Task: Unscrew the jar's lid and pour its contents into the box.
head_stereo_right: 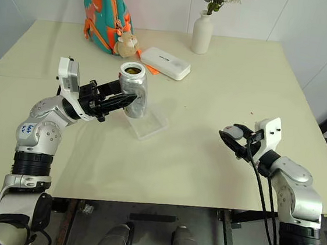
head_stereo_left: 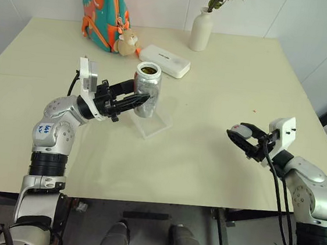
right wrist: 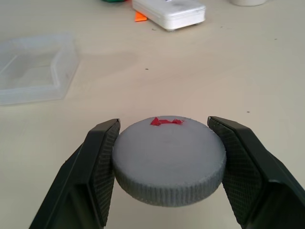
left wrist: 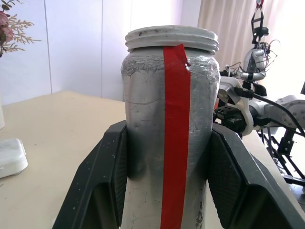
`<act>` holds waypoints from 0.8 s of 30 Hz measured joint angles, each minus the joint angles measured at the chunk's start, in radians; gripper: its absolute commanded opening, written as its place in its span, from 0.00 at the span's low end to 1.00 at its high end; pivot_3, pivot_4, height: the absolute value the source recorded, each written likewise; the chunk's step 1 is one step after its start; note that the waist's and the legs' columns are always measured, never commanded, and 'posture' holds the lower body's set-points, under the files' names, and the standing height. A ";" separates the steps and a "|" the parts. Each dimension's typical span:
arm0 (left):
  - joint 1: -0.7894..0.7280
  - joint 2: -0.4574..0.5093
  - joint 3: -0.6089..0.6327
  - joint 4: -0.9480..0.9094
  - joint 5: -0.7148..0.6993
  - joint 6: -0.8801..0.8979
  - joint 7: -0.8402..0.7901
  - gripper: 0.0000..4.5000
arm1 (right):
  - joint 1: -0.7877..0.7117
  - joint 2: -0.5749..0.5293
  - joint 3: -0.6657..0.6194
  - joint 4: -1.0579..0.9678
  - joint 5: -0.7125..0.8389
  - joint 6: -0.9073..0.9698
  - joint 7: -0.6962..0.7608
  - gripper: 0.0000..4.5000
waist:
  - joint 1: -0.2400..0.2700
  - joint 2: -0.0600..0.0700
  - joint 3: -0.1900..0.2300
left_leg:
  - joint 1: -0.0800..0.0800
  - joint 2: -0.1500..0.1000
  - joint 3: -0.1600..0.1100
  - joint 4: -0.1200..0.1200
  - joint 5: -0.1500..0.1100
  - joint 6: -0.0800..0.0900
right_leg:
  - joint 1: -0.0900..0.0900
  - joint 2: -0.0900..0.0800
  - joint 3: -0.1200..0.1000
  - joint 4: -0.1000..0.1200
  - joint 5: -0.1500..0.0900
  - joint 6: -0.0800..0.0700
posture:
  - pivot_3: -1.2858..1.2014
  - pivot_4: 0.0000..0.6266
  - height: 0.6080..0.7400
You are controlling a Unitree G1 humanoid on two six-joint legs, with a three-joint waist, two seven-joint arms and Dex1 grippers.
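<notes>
Left claw grips open jar; right claw clamps lid.

Robotics laboratory arranged as a mock domestic setting. A plain cream table stands against bare white panelled walls. Household props line its far edge: a teal child's backpack with a plush toy, a white vase of dried flowers and a white rectangular case. In the left wrist view, a second robot arm with trailing cables stands before pale curtains, marking the room as a test space rather than a home.
</notes>
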 measured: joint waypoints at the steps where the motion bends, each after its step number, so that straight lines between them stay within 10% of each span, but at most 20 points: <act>1: 0.000 0.000 0.001 0.000 -0.003 0.004 0.003 0.44 | 0.010 0.009 0.001 0.013 -0.002 -0.009 -0.010 0.63 | 0.002 0.000 0.000 | 0.000 0.000 0.000 0.000 0.000 0.000 | 0.000 0.000 0.000 0.000 0.000 0.000 | 0.52 0.24 1.00; 7: -0.003 0.000 0.010 0.001 -0.009 0.015 0.015 0.44 | 0.019 0.007 0.002 0.042 -0.010 -0.011 -0.013 0.99 | 0.005 0.000 0.000 | -0.001 -0.001 0.000 0.001 0.000 0.000 | 0.000 -0.001 0.000 -0.001 0.001 0.001 | 0.52 0.24 1.00; 24: -0.116 0.115 0.041 0.170 -0.001 0.017 -0.045 0.44 | -0.293 -0.142 0.189 -0.266 0.189 0.244 0.199 0.99 | 0.004 0.001 0.000 | -0.001 -0.001 -0.002 0.000 0.000 0.000 | 0.001 -0.001 -0.001 -0.003 0.001 0.001 | 0.52 0.24 1.00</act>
